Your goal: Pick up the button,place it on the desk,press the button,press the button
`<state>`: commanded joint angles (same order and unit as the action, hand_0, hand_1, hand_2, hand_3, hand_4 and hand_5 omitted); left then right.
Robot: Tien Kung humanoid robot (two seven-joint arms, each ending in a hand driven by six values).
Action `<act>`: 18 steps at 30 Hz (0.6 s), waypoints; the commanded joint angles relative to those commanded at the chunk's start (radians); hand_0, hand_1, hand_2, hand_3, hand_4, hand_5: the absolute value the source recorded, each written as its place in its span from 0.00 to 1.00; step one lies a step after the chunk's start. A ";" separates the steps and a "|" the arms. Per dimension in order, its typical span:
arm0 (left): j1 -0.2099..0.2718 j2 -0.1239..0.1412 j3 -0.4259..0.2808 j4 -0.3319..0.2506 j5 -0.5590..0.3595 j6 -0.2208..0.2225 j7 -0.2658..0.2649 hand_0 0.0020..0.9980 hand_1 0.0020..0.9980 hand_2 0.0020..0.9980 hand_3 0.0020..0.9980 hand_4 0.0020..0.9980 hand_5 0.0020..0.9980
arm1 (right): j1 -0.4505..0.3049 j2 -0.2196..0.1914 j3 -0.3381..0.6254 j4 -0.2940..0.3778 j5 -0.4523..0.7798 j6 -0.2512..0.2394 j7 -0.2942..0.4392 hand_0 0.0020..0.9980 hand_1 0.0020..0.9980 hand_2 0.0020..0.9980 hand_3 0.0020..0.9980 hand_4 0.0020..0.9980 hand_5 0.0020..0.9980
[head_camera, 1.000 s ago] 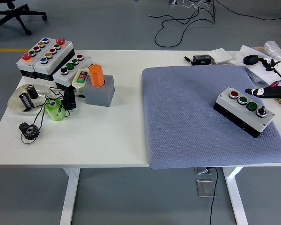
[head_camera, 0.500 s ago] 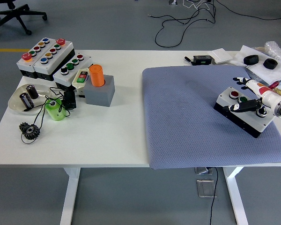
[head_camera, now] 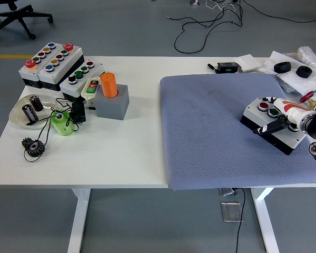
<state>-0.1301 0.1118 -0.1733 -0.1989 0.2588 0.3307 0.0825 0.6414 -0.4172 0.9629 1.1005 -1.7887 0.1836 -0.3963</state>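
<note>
The long white tabletop (head_camera: 126, 147) carries everything, and its right half is covered by a quilted blue-grey fabric mat (head_camera: 216, 132), probably laid there to cushion whatever gets set down or pressed. On the mat's right part lies the task's thing, a white-topped, black-based rectangular button box (head_camera: 271, 126) with a red and two green push buttons and a black knob in a row; it lies flat on the mat and turned at an angle. The right hand (head_camera: 284, 117), white-backed with black fingers (head_camera: 267, 127), comes in from the right edge and spreads over the box, one finger down the near side and the rest across the top, so it appears to be about to grasp the box for the lift to the bare desk. Far left stand three black-and-white multi-button control boxes (head_camera: 50, 63), kept well clear, then a grey block holding an orange cylinder (head_camera: 110, 95), a clear shallow dish with two dark cylinders (head_camera: 29, 112), a lime-green spool (head_camera: 61, 123) and a small black gear (head_camera: 32, 146). The left hand is out of view.
</note>
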 joint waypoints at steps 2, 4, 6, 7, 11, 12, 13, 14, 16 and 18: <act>0.000 0.000 0.001 0.000 -0.001 0.000 0.000 0.60 0.53 0.49 0.45 0.27 0.99 | 0.004 0.001 -0.003 -0.005 -0.013 -0.001 -0.006 0.95 0.92 0.98 0.99 0.98 0.33; 0.001 -0.001 0.001 0.000 -0.002 0.001 -0.001 0.60 0.53 0.49 0.45 0.27 0.99 | 0.012 0.006 -0.009 -0.023 -0.018 0.007 -0.017 0.95 0.92 0.98 0.99 0.98 0.33; 0.001 -0.001 0.002 0.000 -0.004 0.001 -0.001 0.60 0.53 0.49 0.45 0.27 0.99 | 0.021 0.011 -0.016 -0.043 -0.018 0.011 -0.023 0.93 0.91 0.97 0.98 0.97 0.32; 0.001 -0.001 0.002 0.000 -0.003 0.001 -0.001 0.60 0.53 0.49 0.45 0.27 0.99 | 0.028 0.014 -0.023 -0.058 -0.018 0.012 -0.026 0.93 0.91 0.97 0.98 0.97 0.32; -0.001 0.000 0.007 0.000 -0.006 0.001 -0.001 0.60 0.53 0.49 0.45 0.27 0.99 | 0.045 0.028 -0.039 -0.094 -0.025 0.006 -0.033 0.93 0.91 0.97 0.98 0.97 0.32; -0.001 0.000 0.009 -0.001 -0.008 0.001 -0.002 0.60 0.53 0.49 0.44 0.27 1.00 | 0.048 0.033 -0.039 -0.102 -0.027 0.007 -0.039 0.86 0.82 0.87 0.91 0.95 0.29; -0.001 0.000 0.010 -0.002 -0.009 0.001 -0.002 0.60 0.53 0.49 0.44 0.27 1.00 | 0.050 0.037 -0.040 -0.107 -0.032 0.008 -0.042 0.86 0.82 0.87 0.91 0.95 0.29; -0.001 0.000 0.011 -0.002 -0.010 0.001 -0.002 0.60 0.53 0.49 0.44 0.27 1.00 | 0.053 0.039 -0.043 -0.112 -0.036 0.004 -0.045 0.86 0.82 0.87 0.91 0.95 0.29; -0.002 0.000 0.014 -0.001 -0.011 0.001 -0.002 0.60 0.53 0.49 0.44 0.27 1.00 | 0.057 0.044 -0.053 -0.121 -0.042 -0.015 -0.052 0.86 0.82 0.87 0.91 0.95 0.29; -0.002 0.000 0.015 -0.001 -0.011 0.001 -0.001 0.60 0.53 0.49 0.44 0.27 1.00 | 0.056 0.043 -0.069 -0.127 -0.041 -0.042 -0.057 0.53 0.40 0.43 0.71 0.72 0.00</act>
<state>-0.1318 0.1117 -0.1588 -0.2003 0.2480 0.3320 0.0812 0.6973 -0.3742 0.8935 0.9732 -1.8296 0.1418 -0.4535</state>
